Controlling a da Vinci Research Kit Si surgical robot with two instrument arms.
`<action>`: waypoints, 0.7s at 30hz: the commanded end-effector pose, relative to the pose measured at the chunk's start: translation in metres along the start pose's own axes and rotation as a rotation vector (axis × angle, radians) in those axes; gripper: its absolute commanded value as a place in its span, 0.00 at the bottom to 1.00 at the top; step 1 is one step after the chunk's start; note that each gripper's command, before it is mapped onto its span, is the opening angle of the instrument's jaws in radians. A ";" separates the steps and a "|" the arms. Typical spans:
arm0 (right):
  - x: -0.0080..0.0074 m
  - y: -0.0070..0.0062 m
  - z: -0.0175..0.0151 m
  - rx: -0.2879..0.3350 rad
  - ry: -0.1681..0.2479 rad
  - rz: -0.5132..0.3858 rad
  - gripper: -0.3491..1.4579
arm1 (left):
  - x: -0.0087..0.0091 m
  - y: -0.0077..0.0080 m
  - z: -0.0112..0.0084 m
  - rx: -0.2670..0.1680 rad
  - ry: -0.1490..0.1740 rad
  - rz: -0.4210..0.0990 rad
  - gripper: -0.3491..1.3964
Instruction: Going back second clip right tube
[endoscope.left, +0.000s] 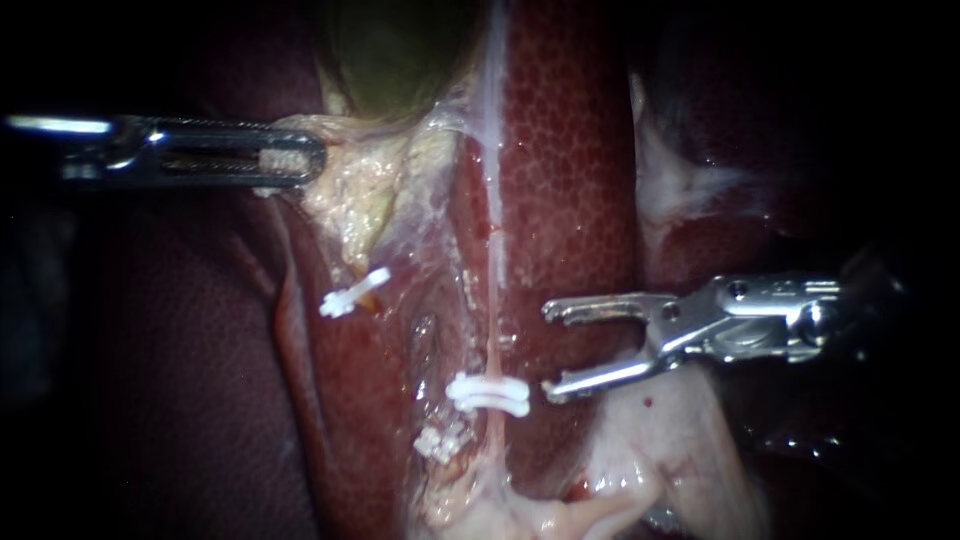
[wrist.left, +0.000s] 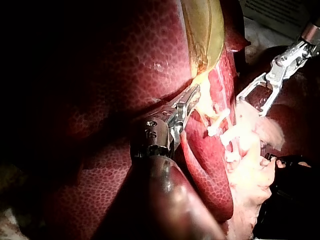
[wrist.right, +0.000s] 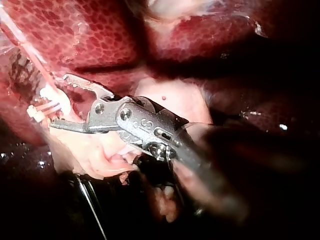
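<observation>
At 3 o'clock of the clips (endoscope.left: 488, 393) on the right tube (endoscope.left: 495, 250), the right instrument (endoscope.left: 547, 350) held its jaws apart, empty. The left instrument (endoscope.left: 312, 160) clamped tissue (endoscope.left: 345, 175). Step judged: retreat; next, withdraw toward 3 o'clock, clearing the clips.

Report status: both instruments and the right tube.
Left instrument shut on gallbladder. Right instrument open, empty, just beside clips on right tube. Nothing in between.

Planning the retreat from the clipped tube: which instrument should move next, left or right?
Right. The right instrument has open, empty jaws just beside the clips; the left instrument is shut on gallbladder tissue, holding it.
</observation>
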 end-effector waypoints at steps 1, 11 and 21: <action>0.0006 -0.0003 -0.0004 0.003 0.010 -0.005 0.52 | 0.0000 0.0000 0.0001 0.000 0.000 0.000 0.08; 0.0047 -0.0016 -0.0029 0.013 0.074 -0.048 0.52 | 0.0007 -0.0001 0.0009 -0.006 -0.004 0.003 0.08; 0.0046 -0.0014 -0.0031 0.013 0.077 -0.048 0.52 | 0.0025 -0.0002 0.0027 0.003 -0.007 0.012 0.09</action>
